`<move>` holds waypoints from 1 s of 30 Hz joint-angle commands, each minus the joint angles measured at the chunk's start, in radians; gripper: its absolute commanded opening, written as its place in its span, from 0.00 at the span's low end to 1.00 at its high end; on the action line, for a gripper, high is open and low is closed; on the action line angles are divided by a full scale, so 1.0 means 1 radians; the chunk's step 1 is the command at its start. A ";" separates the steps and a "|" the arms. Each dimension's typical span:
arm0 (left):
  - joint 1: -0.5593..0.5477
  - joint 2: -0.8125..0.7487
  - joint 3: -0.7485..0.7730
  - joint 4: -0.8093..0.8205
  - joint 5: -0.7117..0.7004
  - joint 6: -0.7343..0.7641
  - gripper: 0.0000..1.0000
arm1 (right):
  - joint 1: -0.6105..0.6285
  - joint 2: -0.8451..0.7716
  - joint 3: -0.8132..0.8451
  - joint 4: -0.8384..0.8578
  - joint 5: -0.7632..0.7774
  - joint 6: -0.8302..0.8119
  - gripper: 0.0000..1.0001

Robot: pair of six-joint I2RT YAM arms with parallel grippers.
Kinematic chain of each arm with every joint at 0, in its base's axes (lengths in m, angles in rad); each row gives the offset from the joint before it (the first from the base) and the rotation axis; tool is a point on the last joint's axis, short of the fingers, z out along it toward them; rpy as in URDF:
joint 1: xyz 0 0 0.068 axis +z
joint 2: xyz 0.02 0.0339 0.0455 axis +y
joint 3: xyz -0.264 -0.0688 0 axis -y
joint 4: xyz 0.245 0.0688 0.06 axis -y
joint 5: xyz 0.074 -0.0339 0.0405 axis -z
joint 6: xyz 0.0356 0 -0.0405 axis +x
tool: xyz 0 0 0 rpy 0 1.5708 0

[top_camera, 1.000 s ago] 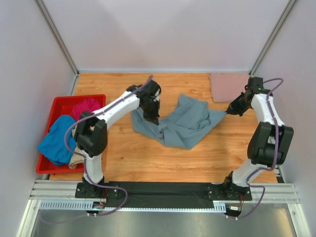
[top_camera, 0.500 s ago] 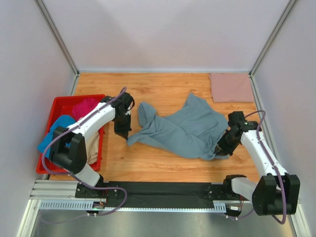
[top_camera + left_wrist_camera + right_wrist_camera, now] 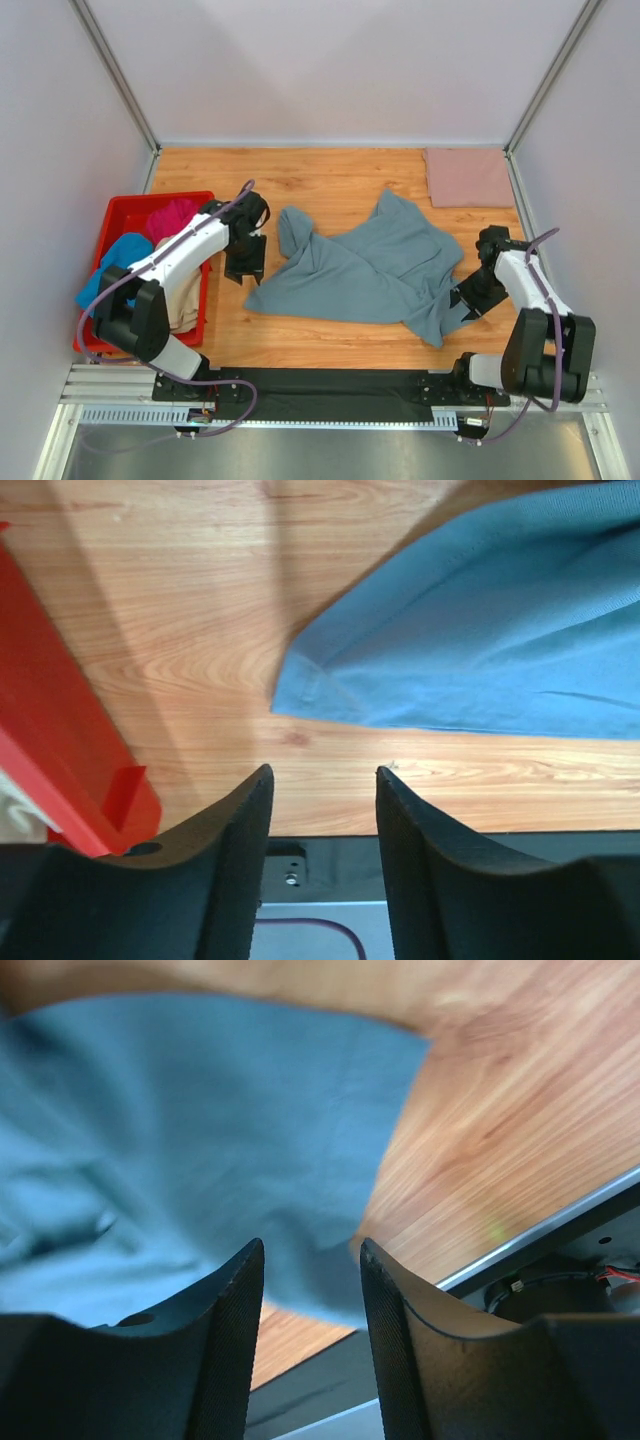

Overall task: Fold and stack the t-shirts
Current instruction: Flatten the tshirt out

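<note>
A large slate grey-blue t-shirt lies spread and rumpled across the middle of the wooden table. Its left corner rests on the wood just ahead of my left gripper, which is open and empty. That left gripper hovers beside the shirt's left edge. My right gripper is open above the shirt's right corner, with nothing between its fingers. In the top view the right gripper sits at the shirt's lower right edge. A folded dusty-pink t-shirt lies flat at the back right.
A red plastic bin at the left holds bright blue, magenta and beige t-shirts. Its red wall is close to the left gripper. The black rail runs along the table's near edge.
Both grippers dragged the grey-blue shirt toward the near edge, spreading it out, and have now opened and let go of its corners.
</note>
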State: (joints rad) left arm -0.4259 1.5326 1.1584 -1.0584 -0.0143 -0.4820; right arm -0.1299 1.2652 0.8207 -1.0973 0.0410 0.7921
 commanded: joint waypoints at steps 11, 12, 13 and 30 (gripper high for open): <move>-0.002 -0.244 -0.080 0.141 0.184 -0.027 0.56 | -0.332 0.077 -0.106 0.280 0.037 -0.117 0.44; -0.002 -0.264 -0.092 0.150 0.192 -0.033 0.57 | -0.344 0.086 -0.089 0.302 0.025 -0.151 0.45; -0.002 -0.272 -0.112 0.158 0.200 -0.033 0.57 | -0.347 0.095 -0.081 0.313 0.017 -0.165 0.45; -0.002 -0.250 -0.083 0.155 0.166 -0.001 0.57 | -0.347 0.201 -0.172 0.458 0.046 -0.183 0.42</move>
State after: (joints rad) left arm -0.4259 1.2831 1.0306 -0.9070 0.1650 -0.4923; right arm -0.4736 1.4170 0.7143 -0.7311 0.0181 0.6281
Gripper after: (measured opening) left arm 0.575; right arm 0.428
